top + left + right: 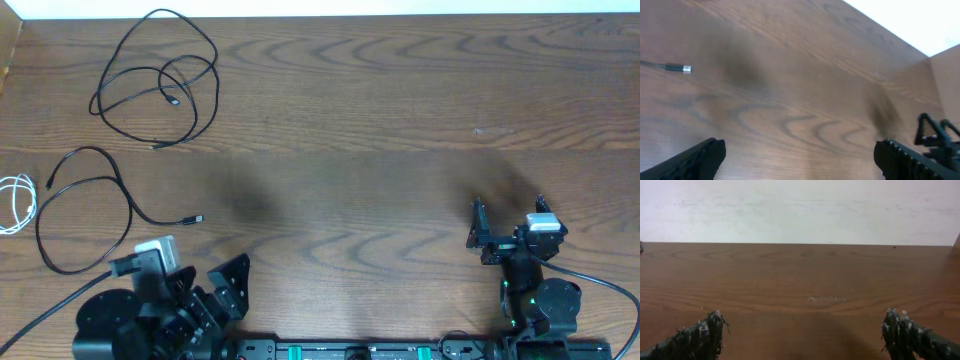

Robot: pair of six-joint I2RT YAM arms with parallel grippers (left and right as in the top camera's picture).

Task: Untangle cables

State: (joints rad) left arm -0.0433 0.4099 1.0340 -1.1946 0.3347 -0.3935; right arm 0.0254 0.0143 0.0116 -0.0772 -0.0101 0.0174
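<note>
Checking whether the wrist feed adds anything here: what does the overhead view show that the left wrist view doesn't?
Overhead only: the looped black cable, the white cable at the table's edge, and the full run of the second black cable, all seemingly separate.

Left wrist only: a close look at the left gripper, open with nothing between its fingers.

Both: the wooden table, the second black cable's plug end, and the right gripper.
</note>
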